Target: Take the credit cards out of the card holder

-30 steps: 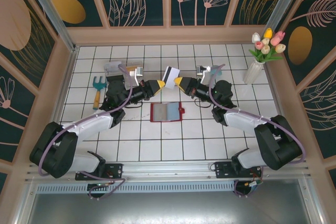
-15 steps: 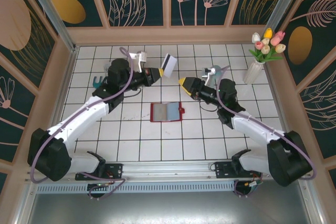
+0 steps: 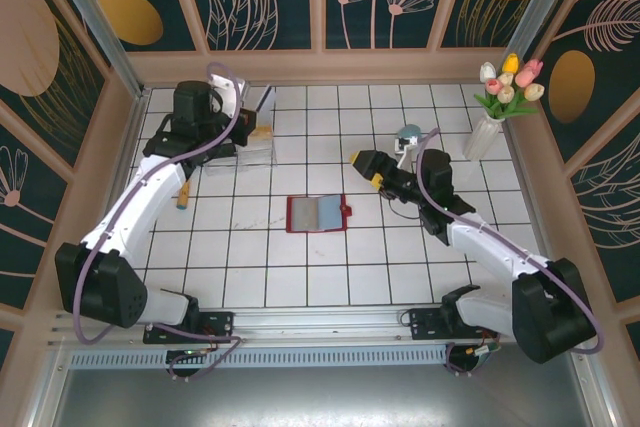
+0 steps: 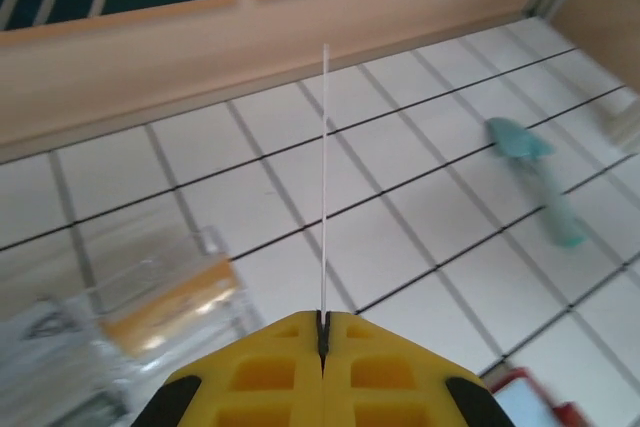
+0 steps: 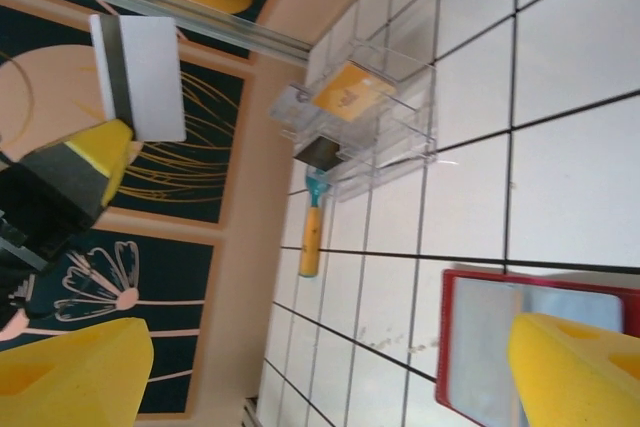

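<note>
Left wrist view: the left pincer (image 4: 322,319) pinches 1 credit card (image 4: 323,177) edge-on above the tabletop (image 4: 420,247); the clear box (image 4: 170,297) lies lower left. Centre over that box before release. The right pincer (image 3: 368,170) stands spread near the open card holder (image 3: 317,214).

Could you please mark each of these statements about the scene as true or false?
1. The left gripper is shut on a white card. True.
2. The right gripper grips a card. False: it is open and holds nothing.
3. The card holder lies open on the tiles. True.
4. The clear box is empty. False: a yellowish card lies in it.
</note>
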